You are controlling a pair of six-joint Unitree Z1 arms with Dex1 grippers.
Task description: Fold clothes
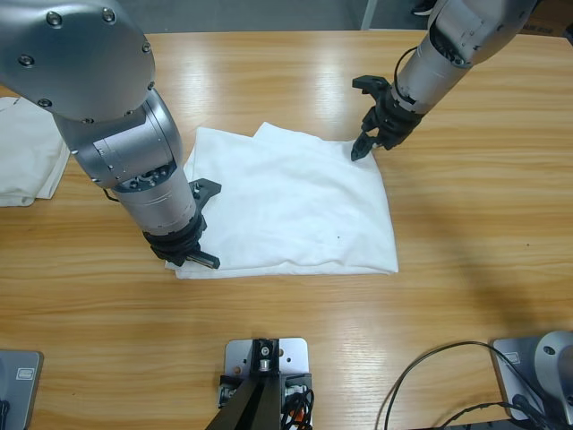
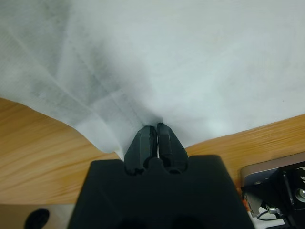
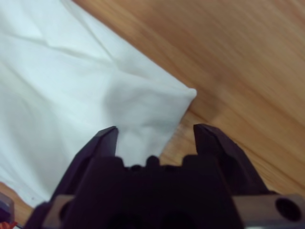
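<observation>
Overhead: white shirt (image 1: 291, 202) mid-table, partly folded; second shirt (image 1: 27, 161) at table's edge. Left gripper (image 1: 192, 255) at near corner, right gripper (image 1: 369, 143) at far corner. Advice: lift both corners level, keeping the cloth taut.
Left wrist: jaws clamped on shirt edge (image 2: 143, 119).
Right wrist: jaws wide, empty, straddling corner (image 3: 183, 95).

Spanning the high view as a long wooden table (image 1: 474, 215), showing honey-coloured grain running lengthwise and catching soft glare near the far edge. Giving way beyond that edge to grey floor (image 1: 269, 13). Trailing black cables (image 1: 421, 360) in loops over the near right corner. Appearing again as bare wood in both wrist views (image 2: 47, 162) (image 3: 238, 57).
</observation>
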